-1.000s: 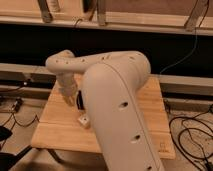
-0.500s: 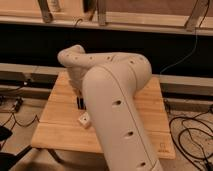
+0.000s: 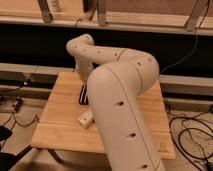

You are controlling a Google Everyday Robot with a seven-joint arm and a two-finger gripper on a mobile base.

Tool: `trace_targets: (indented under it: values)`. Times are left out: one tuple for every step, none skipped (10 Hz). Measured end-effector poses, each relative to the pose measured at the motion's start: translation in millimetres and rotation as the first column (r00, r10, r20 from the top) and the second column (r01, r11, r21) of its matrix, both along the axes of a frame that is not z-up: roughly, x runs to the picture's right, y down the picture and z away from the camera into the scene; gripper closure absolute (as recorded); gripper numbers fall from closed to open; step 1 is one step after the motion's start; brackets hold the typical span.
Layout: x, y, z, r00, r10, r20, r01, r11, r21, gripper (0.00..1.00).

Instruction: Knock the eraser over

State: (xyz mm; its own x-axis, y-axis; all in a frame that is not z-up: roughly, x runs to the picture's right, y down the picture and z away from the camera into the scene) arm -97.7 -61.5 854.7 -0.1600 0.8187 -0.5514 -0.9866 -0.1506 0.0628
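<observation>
Arm (image 3: 120, 95): a thick, pale, rounded arm fills the middle of the view, rising from the bottom edge, bending at a big elbow and reaching back toward the far left part of the table. Dark round holes dot its shell.

Gripper (image 3: 85, 86): at the far end of the arm, over the table. The arm's own bulk hides most of it from where I stand; I cannot tell how it is set or whether it has hold of anything.

Eraser (image 3: 83, 95): a small black block on the table, just left of the arm. Only part of it shows, the rest being behind the arm. Whether the gripper touches it I cannot tell.

Beige block (image 3: 86, 119): a pale oblong piece lying on the table nearer to me than the eraser, close to the arm's left edge, apart from the eraser.

Table (image 3: 57, 122): light wooden boards, square-edged, with the arm crossing over its middle.

Floor: dark cables (image 3: 192, 135) coil to the right of the table, and more cables lie at the left.

Behind: a long pale rail (image 3: 30, 69) runs across behind the table, with a dark gap above it.
</observation>
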Motion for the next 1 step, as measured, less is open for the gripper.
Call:
trace_targets:
  values:
    - [15.7, -15.8, -11.9, 0.997, 0.072, -0.008, -0.071, 0.9965, 0.044, 1.0]
